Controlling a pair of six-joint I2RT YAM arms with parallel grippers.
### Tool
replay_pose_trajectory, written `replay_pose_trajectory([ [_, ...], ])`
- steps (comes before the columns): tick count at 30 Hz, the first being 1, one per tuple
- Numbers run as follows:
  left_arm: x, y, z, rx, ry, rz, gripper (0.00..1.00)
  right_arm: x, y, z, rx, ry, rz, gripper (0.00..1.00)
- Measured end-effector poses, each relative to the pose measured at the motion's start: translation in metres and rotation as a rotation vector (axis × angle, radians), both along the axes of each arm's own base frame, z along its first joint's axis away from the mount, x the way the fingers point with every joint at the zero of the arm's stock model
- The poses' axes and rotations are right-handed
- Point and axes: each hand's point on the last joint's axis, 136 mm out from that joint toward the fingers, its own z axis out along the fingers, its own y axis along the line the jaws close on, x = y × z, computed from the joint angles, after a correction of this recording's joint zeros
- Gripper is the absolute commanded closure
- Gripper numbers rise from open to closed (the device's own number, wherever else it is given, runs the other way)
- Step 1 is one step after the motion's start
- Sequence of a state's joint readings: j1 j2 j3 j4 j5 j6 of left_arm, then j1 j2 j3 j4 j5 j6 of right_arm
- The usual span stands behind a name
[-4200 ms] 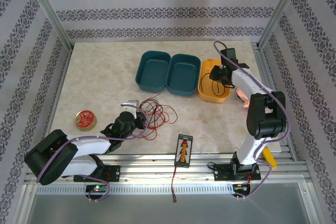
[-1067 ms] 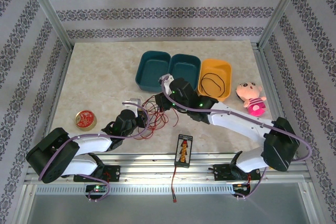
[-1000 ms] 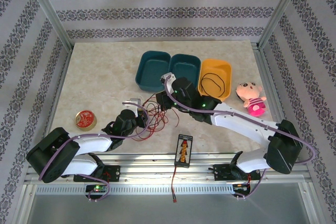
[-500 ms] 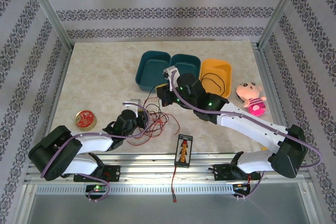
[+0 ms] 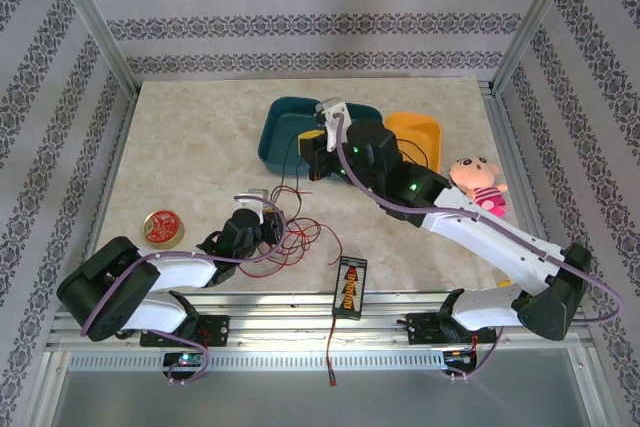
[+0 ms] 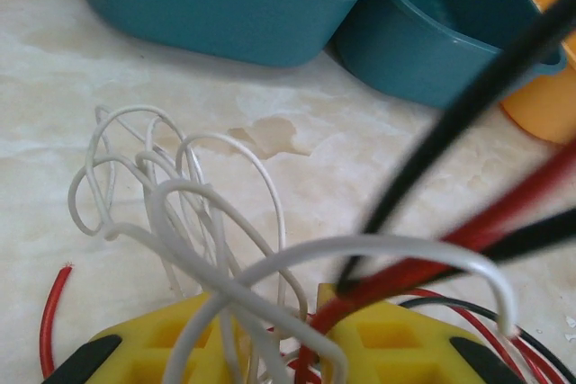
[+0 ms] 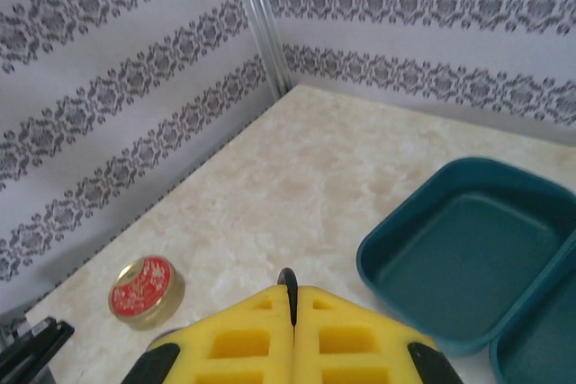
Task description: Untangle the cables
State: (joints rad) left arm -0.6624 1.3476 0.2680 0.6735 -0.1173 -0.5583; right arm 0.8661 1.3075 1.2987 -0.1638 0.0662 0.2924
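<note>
- The cables [image 5: 288,239] lie in a loose tangle on the near part of the tabletop [image 5: 180,137], just ahead of the left tool [image 5: 265,230].
- In the left wrist view, the white cable [image 6: 396,244] and the red cable [image 6: 504,222] run through the narrow gap of the left tool [image 6: 309,312]. Whether they are clamped there or merely threaded through cannot be told.
- The right tool [image 7: 290,299] is clenched on a black strand [image 6: 450,114]. It hangs raised over the teal bin [image 5: 275,137], and the strand slants from it down into the tangle.
- First risk: the black strand appears to cross under white and red loops. A further pull from the right tool could cinch those loops into a tighter knot instead of freeing the strand.
- Second risk: if the left tool is not holding firmly, the whole bundle would probably rise or slide along with the black strand, and nothing would separate.
- Third risk: the strand is thin and caught only at the very tips of the right tool, so a hard tug against a snag could pull it out of the grip.
- Fourth risk: a dragged bundle could sweep toward the small black device [image 5: 349,285] lying near it and catch on it.
</note>
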Motion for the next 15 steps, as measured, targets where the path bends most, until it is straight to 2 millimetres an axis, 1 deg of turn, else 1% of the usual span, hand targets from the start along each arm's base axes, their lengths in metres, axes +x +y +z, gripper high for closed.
replay_pose_trajectory([
  [7, 0.001, 0.003, -0.003, 0.009, 0.005, 0.011, 0.76, 0.004, -0.009, 0.034, 0.021, -0.077, -0.035, 1.0],
  [11, 0.001, 0.003, -0.004, 0.013, 0.008, 0.013, 0.76, 0.005, -0.015, 0.046, 0.029, -0.102, -0.056, 1.0],
  [15, 0.002, 0.006, -0.005, 0.015, 0.011, 0.021, 0.76, 0.003, -0.026, 0.055, 0.025, -0.121, -0.091, 1.0],
])
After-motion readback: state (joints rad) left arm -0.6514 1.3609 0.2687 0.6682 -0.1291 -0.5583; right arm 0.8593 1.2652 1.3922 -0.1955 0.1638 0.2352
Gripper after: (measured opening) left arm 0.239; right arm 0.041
